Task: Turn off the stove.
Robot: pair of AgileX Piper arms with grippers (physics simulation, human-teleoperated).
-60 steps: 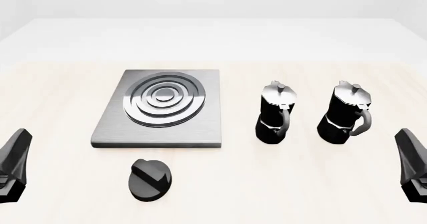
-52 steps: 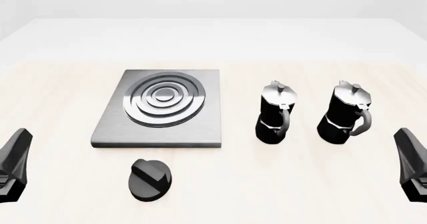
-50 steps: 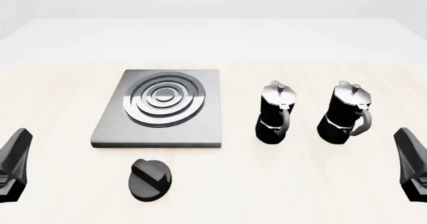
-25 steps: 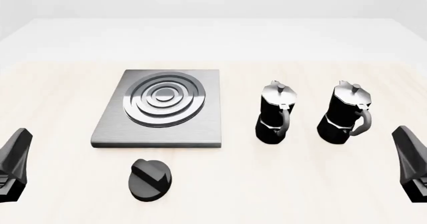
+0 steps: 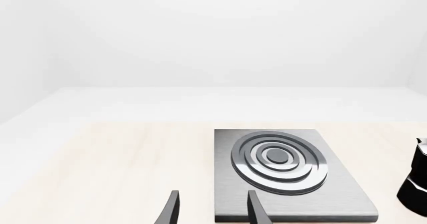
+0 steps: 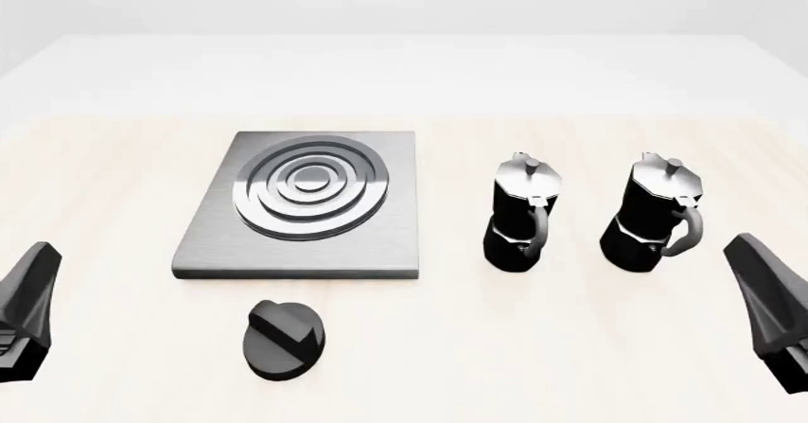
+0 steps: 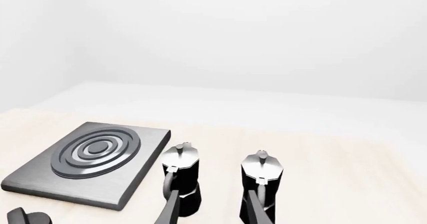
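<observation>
The stove is a flat grey metal plate [image 6: 378, 243] with raised silver burner rings [image 6: 309, 185], lying left of centre. Its black ridged knob [image 6: 283, 338] sits apart on the table, just in front of the plate's near edge. My left gripper [image 6: 38, 270] hovers at the near left, well to the left of the knob. In the left wrist view its fingers [image 5: 171, 210] stand open with nothing between them, facing the plate [image 5: 333, 194]. At the near right, my right gripper [image 6: 750, 264] is open too [image 7: 212, 211]. Its wrist view takes in the plate [image 7: 143, 176] and part of the knob [image 7: 27, 217].
Two black-and-silver moka pots [image 6: 521, 217] [image 6: 654, 215] stand upright side by side to the right of the plate, handles toward me. Both lie straight ahead of the right gripper in its wrist view [image 7: 181, 176] [image 7: 261, 181]. The pale wooden table ends at a white far surface.
The right gripper has edged a little to the left and forward. The left gripper, the knob and the pots have not moved.
</observation>
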